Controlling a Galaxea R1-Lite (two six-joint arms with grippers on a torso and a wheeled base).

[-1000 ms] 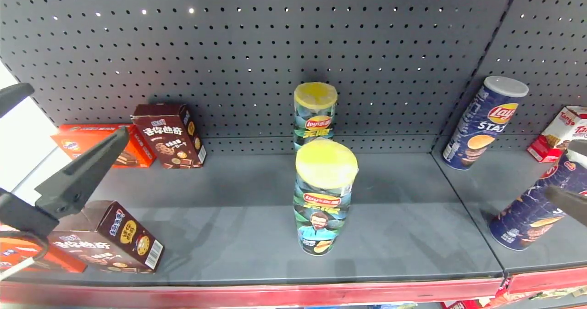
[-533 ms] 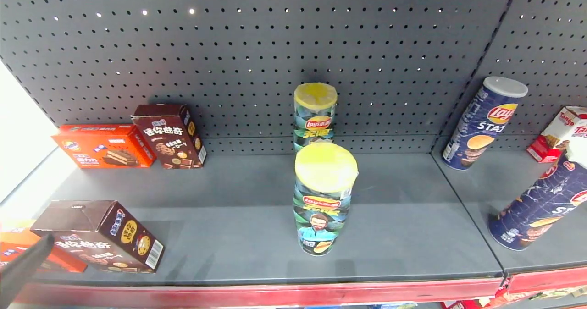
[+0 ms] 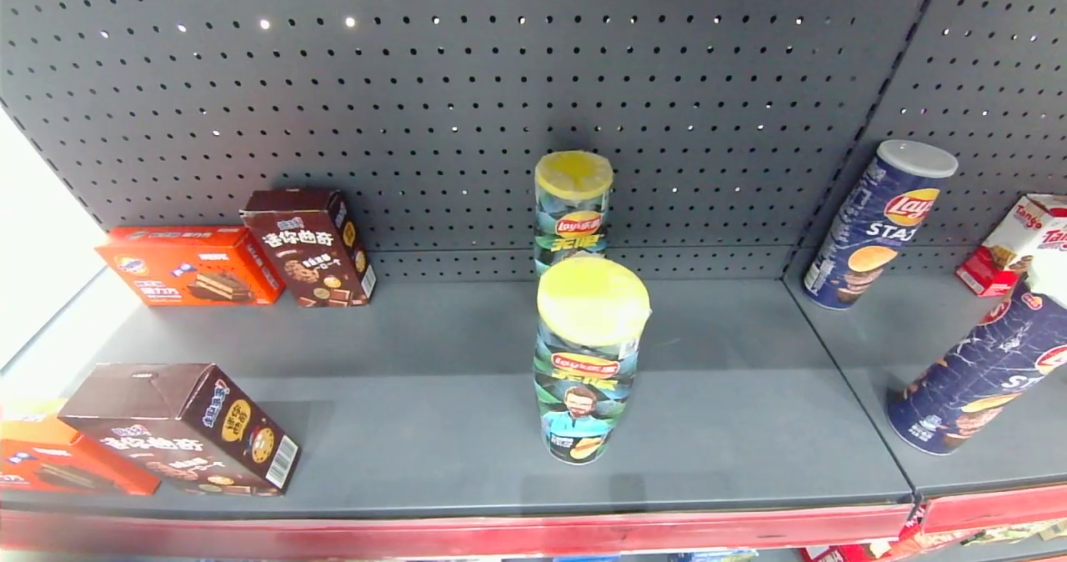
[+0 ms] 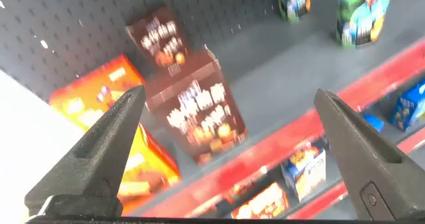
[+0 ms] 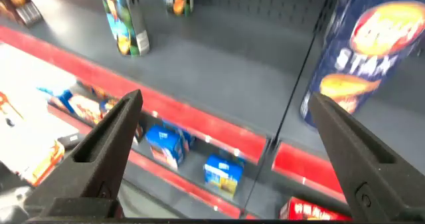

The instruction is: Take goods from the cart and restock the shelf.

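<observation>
Two grippers hang wide open and empty in front of the shelf (image 3: 433,395): the left gripper (image 4: 229,94) faces the cookie-box end and the right gripper (image 5: 224,98) the chip-can end, both out by the red front strip (image 3: 467,533). Goods already stand on the shelf in loose rows. At the middle, a front green can (image 3: 588,362) stands directly ahead of a back green can (image 3: 573,208). On the right are a back blue can (image 3: 879,224) and a front blue can (image 3: 971,378). On the left, a back brown box (image 3: 308,249) sits just beside a back orange box (image 3: 187,263), and a front brown box (image 3: 179,429) sits just beside a front orange box (image 3: 58,462) near the lip. The likeliest trouble, I judge, is a knock-over when the next item comes in from the cart. The cans are tall and narrow, and spread fingers passing close could tip one into its neighbour. The blue cans look tilted in the head view (that may be the lens; I cannot tell), and a can truly leaning would go over at a light touch. The front brown box lies skewed close to the edge, so a low approach by the left arm could push it off.
</observation>
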